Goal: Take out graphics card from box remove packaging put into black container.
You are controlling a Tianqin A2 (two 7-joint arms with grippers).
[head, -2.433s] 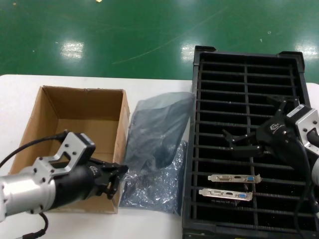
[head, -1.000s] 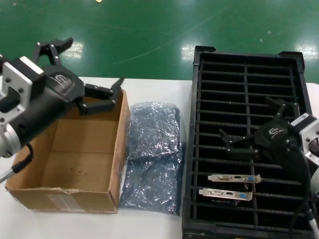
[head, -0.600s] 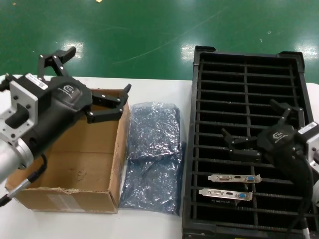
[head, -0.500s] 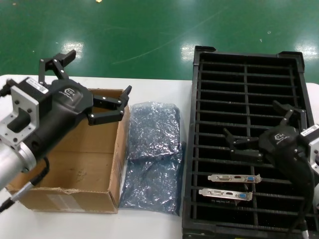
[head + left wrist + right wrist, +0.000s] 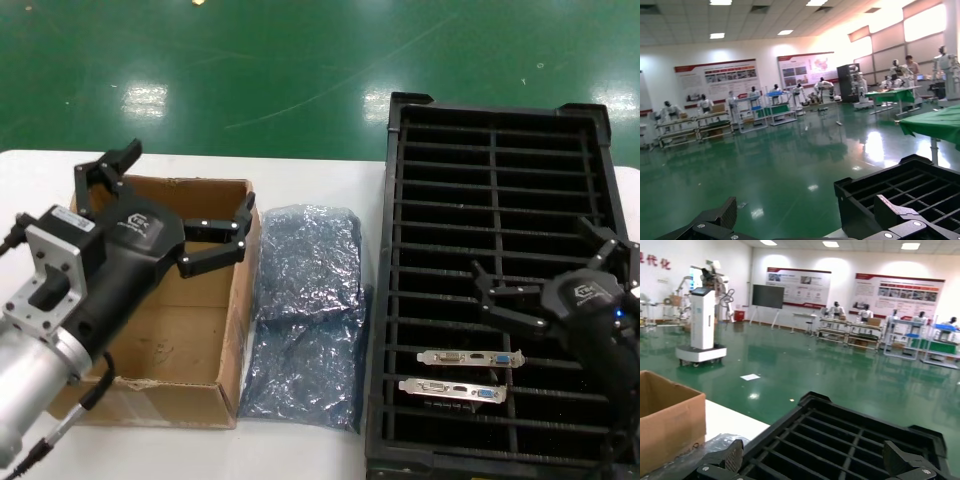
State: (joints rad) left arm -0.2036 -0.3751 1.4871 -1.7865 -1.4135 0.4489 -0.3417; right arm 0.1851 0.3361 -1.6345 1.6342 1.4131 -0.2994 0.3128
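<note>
Two graphics cards (image 5: 470,357) (image 5: 452,390) stand in slots near the front of the black container (image 5: 500,105), silver brackets up. Two crinkly grey-blue bags, one farther (image 5: 310,250) and one nearer (image 5: 300,370), lie flat between the container and the cardboard box (image 5: 238,300), which looks empty. My left gripper (image 5: 192,178) is open and empty above the box's far part. My right gripper (image 5: 535,250) is open and empty above the container's right column, just beyond the cards. The right wrist view shows the container (image 5: 840,435), the box (image 5: 670,420) and a bag (image 5: 705,445).
The white table (image 5: 300,170) ends close behind the box; green floor (image 5: 300,60) lies beyond. The left wrist view shows the open left gripper (image 5: 805,210) with the container's far corner (image 5: 900,185) past it. The right wrist view shows the open right gripper (image 5: 813,452).
The farther bag, puffed up at first, now lies flat. My left gripper rose from the box's front to its far side, then drew back. My right gripper shifted right and nearer.
</note>
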